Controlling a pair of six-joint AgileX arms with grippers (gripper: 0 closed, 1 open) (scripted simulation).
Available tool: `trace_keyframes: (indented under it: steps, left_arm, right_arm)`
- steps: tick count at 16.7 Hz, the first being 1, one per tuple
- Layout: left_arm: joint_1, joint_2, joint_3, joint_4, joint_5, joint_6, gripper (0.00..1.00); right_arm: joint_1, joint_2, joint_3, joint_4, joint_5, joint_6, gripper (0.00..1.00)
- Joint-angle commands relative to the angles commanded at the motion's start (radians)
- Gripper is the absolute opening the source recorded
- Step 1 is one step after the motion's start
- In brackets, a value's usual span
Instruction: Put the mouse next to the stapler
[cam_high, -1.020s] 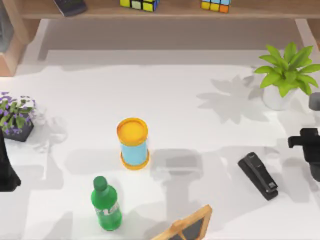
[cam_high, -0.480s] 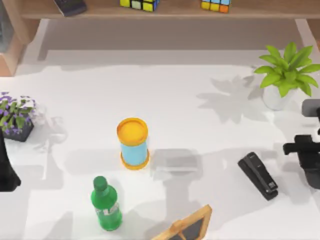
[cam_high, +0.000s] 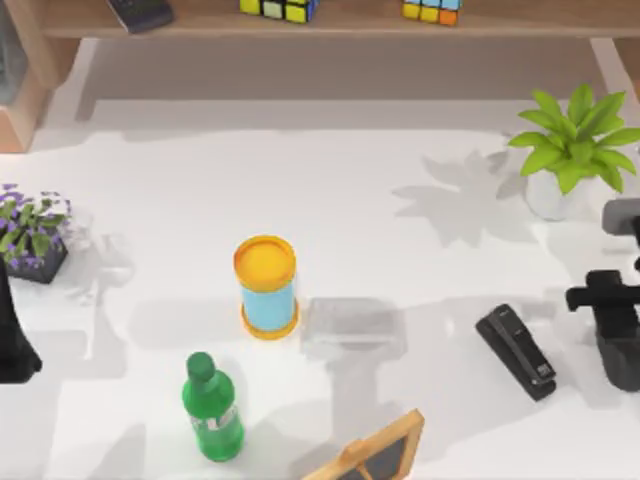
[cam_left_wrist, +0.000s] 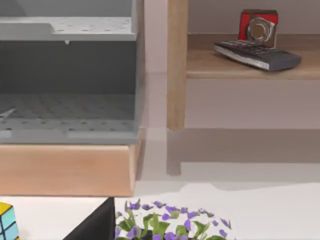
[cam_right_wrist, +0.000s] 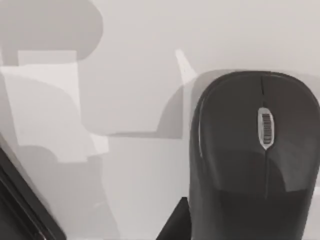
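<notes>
The black stapler (cam_high: 516, 351) lies slanted on the white table at the front right; its edge also crosses a corner of the right wrist view as a black stapler (cam_right_wrist: 20, 205). The dark grey mouse (cam_right_wrist: 255, 160) with a scroll wheel sits large and close under the right wrist camera. From above, the mouse (cam_high: 620, 365) is a dark rounded shape just right of the stapler, a small gap apart, partly under my right arm. My right gripper (cam_high: 610, 315) hovers over it at the table's right edge. My left arm (cam_high: 12, 340) is parked at the left edge.
A yellow-lidded blue canister (cam_high: 266, 286) and a green bottle (cam_high: 212, 408) stand centre-left. A wooden-framed board (cam_high: 375, 452) leans at the front edge. A green plant (cam_high: 572, 150) is back right, purple flowers (cam_high: 30, 235) far left, and a shelf (cam_high: 330, 20) with cubes runs behind.
My right arm has shifted a little to the left and toward the front edge, and more of the dark mouse shape shows beneath it. The stapler and left arm have not moved.
</notes>
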Motion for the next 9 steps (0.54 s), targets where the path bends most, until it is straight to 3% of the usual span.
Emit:
trace_keyframes:
  steps: [3, 9]
  left_arm:
    - [0.0, 0.0, 0.0, 0.0, 0.0, 0.0, 1.0]
    - [0.0, 0.0, 0.0, 0.0, 0.0, 0.0, 1.0]
  right_arm:
    - [0.0, 0.0, 0.0, 0.0, 0.0, 0.0, 0.98]
    - [0.0, 0.0, 0.0, 0.0, 0.0, 0.0, 1.0]
